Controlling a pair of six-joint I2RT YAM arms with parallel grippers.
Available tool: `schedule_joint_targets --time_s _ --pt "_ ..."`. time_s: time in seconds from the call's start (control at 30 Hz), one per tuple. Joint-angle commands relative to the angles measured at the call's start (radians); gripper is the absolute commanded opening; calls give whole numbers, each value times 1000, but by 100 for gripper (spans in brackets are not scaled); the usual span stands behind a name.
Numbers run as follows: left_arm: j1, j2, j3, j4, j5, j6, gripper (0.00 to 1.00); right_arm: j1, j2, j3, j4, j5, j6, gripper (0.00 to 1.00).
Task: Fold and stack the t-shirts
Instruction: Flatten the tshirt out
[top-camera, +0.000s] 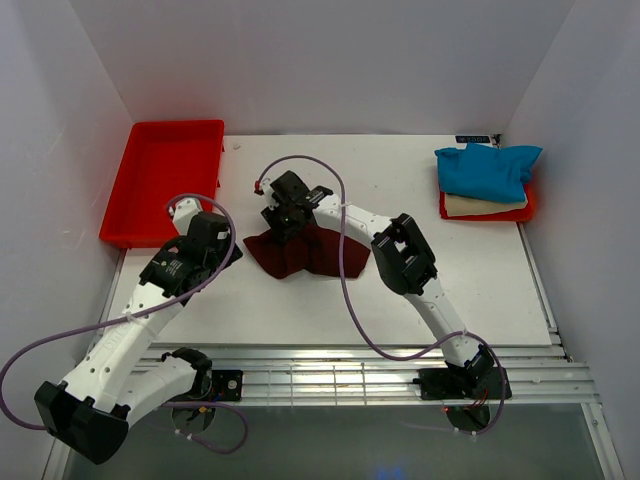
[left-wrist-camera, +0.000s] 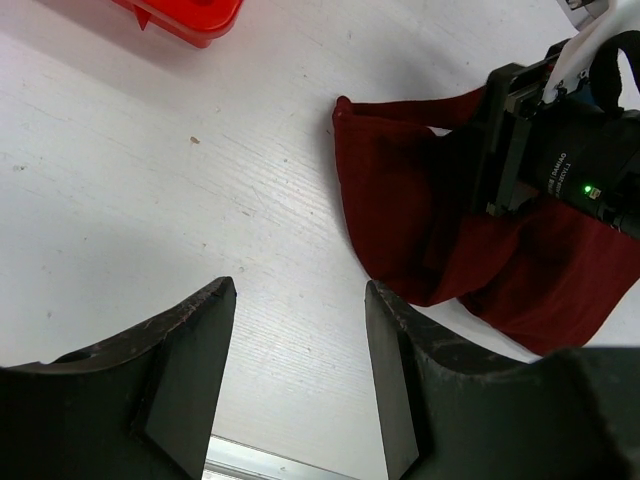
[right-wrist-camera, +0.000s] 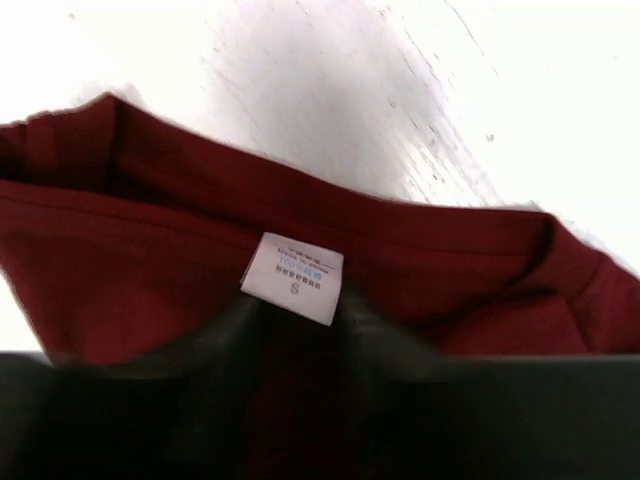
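Hovering well above the white table, left gripper has its two dark fingers spread apart, nothing between them, only tabletop showing in the gap. Ahead of it and off to its right lies the maroon t-shirt, bunched into a rough crumpled heap, one folded edge nearest this gripper but not touching it. Right gripper sits directly on top of that heap, pointing down into the cloth at the collar side. From its own wrist camera the neckline runs across just beyond the fingertips, with a small white size label sewn inside the collar; the fingers themselves are blurred dark shapes against the fabric, so cannot tell whether they are pinching cloth or standing apart. Further out, ahead and to the left of the left gripper, a red tray. Far to the right of the right gripper, in the back corner, a blue t-shirt lies folded on a cream t-shirt, both stacked in a second red tray.
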Motion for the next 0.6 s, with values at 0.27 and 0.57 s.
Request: schedule_joint_targets --time_s 0.27,0.57 --pt "8 -7 -22 -12 -13 -21 65 -1 -94 4 -18 64 -1 8" --pt "22 -24 -33 -34 -98 -81 66 -1 -376 279 -170 260 -29 9"
